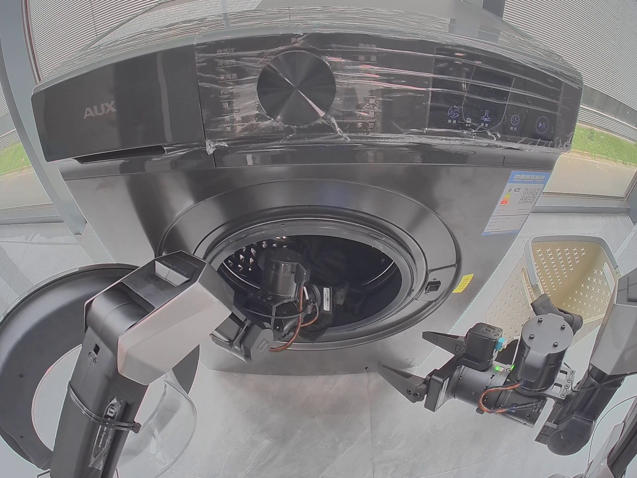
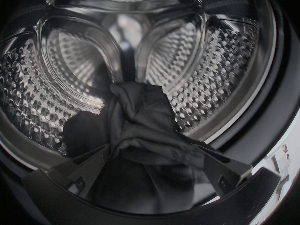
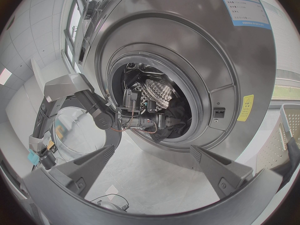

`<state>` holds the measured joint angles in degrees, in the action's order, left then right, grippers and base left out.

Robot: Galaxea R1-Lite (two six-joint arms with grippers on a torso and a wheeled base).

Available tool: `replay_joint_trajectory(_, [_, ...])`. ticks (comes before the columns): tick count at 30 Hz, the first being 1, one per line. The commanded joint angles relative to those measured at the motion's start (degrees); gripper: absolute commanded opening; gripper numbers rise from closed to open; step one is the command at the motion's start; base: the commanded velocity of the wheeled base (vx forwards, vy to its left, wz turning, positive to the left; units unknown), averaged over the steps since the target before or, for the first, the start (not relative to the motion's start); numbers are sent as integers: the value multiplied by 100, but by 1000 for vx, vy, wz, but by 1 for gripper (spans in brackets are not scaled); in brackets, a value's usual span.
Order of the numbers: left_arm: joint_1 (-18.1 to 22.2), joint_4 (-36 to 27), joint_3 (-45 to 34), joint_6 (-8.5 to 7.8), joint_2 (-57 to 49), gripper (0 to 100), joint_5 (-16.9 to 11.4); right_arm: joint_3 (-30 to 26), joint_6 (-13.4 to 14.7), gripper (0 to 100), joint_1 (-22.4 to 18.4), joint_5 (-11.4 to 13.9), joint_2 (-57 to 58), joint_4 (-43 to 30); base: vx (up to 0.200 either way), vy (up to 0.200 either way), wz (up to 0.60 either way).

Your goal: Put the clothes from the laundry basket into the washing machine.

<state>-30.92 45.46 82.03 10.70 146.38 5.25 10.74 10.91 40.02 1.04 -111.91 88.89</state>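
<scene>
The grey front-loading washing machine (image 1: 318, 187) stands with its round door (image 1: 40, 340) swung open to the left. My left arm reaches through the opening into the steel drum (image 2: 187, 57). Its gripper (image 2: 151, 147) is open, fingers wide apart. A bunched dark garment (image 2: 140, 122) lies between them on the drum floor and spills over the front lip. From the right wrist view this garment (image 3: 178, 113) shows just inside the opening by the left gripper (image 3: 165, 121). My right gripper (image 1: 405, 352) hovers open and empty, low in front of the machine. The beige laundry basket (image 1: 570, 267) stands to the right.
The open door's glass bowl (image 3: 72, 132) sticks out at the left, beside my left arm. Pale tiled floor (image 1: 318, 419) lies in front of the machine. A dark shape (image 3: 292, 155) hangs at the basket's rim (image 3: 286, 116). Windows run behind the machine.
</scene>
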Motion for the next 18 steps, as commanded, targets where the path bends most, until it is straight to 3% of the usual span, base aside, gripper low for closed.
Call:
replay_joint_trajectory(1, [-99, -28, -302, -33, -145, 100, -86, -11, -1, 100, 14, 2, -15, -4, 0, 0, 0])
replay_joint_trajectory(12, [-29, -46, -231, -209, 171, 100, -86, -11, -1, 100, 14, 2, -15, -4, 0, 0, 0])
replay_joint_trajectory(13, [-20, -46, -231, -209, 171, 0, -86, -11, -1, 100, 6, 2, -15, 5, 0, 0, 0])
replay_joint_trajectory(18, [-11, 16, -143, -191, 145, 0, -77, -2, -1, 100, 14, 2, -6, -4, 0, 0, 0])
